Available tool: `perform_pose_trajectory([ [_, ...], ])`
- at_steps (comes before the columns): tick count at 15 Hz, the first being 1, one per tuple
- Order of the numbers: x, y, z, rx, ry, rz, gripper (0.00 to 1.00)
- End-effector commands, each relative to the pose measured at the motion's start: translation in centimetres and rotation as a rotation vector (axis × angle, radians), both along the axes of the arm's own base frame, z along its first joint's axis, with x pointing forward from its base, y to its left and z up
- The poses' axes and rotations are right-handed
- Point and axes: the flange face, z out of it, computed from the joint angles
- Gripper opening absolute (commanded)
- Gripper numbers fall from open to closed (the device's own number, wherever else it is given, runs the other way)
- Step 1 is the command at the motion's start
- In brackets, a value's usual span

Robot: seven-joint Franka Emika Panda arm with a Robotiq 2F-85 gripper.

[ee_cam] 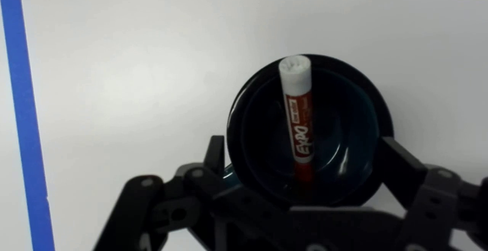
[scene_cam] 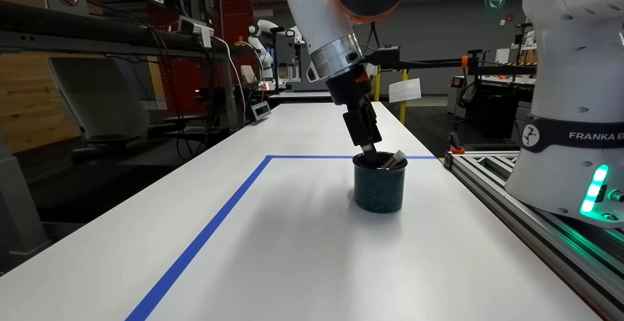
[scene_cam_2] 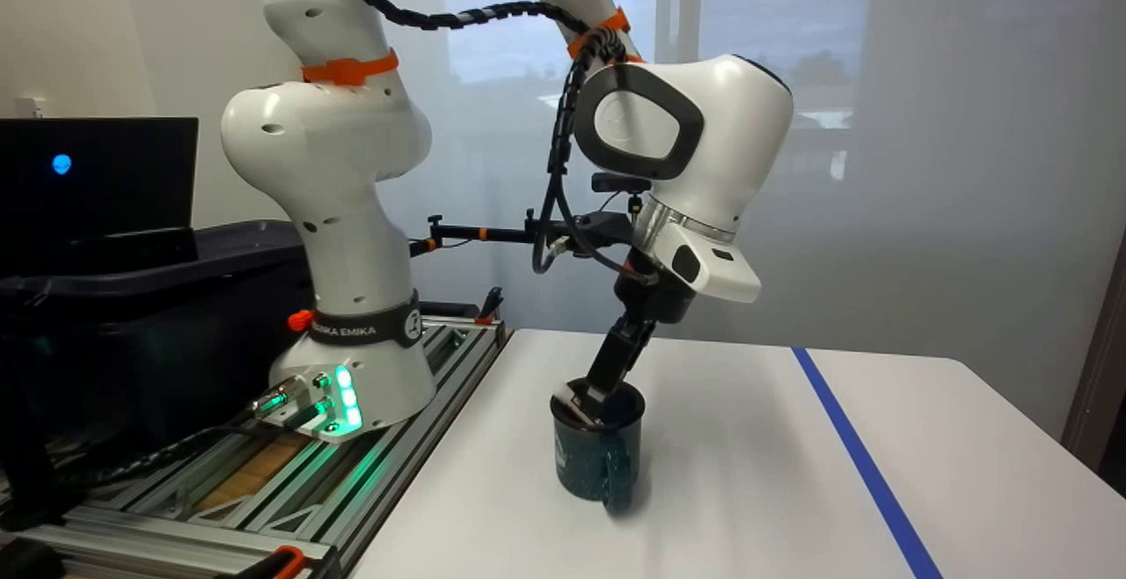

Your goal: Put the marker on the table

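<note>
My end effector [ee_cam: 302, 140] is at the mouth of the cup [scene_cam: 379, 189], its fingers [ee_cam: 402, 171] spread wide. The marker [ee_cam: 299, 117] leans inside the cup, white end up; the cup stands on the surface [scene_cam: 292, 243]. Finger-to-cup contact: I cannot tell.

table [scene_cam: 292, 223]: soft shadows, pale glare; wrist view slightly blurred.

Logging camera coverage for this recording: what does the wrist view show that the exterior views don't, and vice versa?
Only the wrist view: the readable EXPO label on the marker, and the bottom inside the cup.
Only the exterior views: the robot's base with its green lights, and the white arm.
Both: the marker tilted in the cup, the gripper, the white table and blue tape.
</note>
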Motion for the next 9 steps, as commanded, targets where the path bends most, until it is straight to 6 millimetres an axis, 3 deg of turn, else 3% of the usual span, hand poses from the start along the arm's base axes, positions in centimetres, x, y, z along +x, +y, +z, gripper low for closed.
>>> perform_pose_trajectory([
  [1, 0.7, -0.2, -1.4, 0.023, 0.049, 0.031, 1.00],
  [5, 1.3, -0.2, -1.8, 0.030, 0.068, 0.043, 1.00],
  [8, 1.7, -0.2, -1.6, 0.027, 0.080, 0.045, 0.87],
  [9, 1.9, -0.2, -1.6, 0.025, 0.083, 0.045, 0.94],
])
